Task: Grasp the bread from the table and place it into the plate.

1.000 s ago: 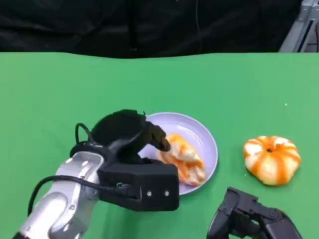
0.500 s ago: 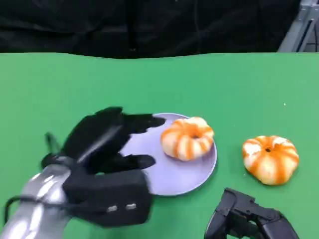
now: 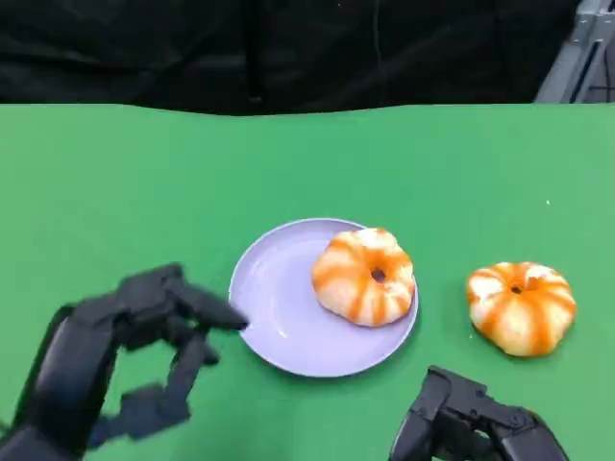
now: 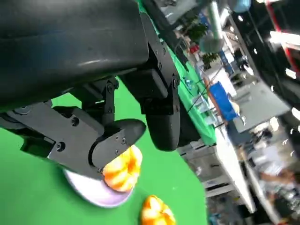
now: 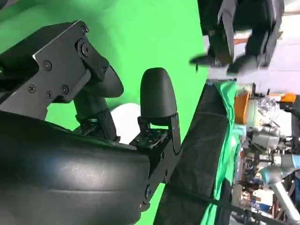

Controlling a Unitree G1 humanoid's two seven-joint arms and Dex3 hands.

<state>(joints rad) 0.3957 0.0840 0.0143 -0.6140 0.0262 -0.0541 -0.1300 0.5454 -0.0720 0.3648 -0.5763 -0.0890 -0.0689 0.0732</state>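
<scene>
You see one bread (image 3: pixel 365 277) lying on the lavender plate (image 3: pixel 279 317), toward its right side. A second bread (image 3: pixel 522 307) sits on the green table (image 3: pixel 144 182), right of the plate. Your left robot hand (image 3: pixel 144 346) hovers beside the plate, fingers nearly closed, holding nothing. Your right robot hand (image 3: pixel 471 427) is empty, but I cannot tell how its fingers are set.

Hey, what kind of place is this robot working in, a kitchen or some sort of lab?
Most likely a robotics lab or test workshop, not a kitchen. The table is covered in plain green cloth against a black backdrop, and the left wrist view shows blurred workbenches and equipment beyond it.
</scene>
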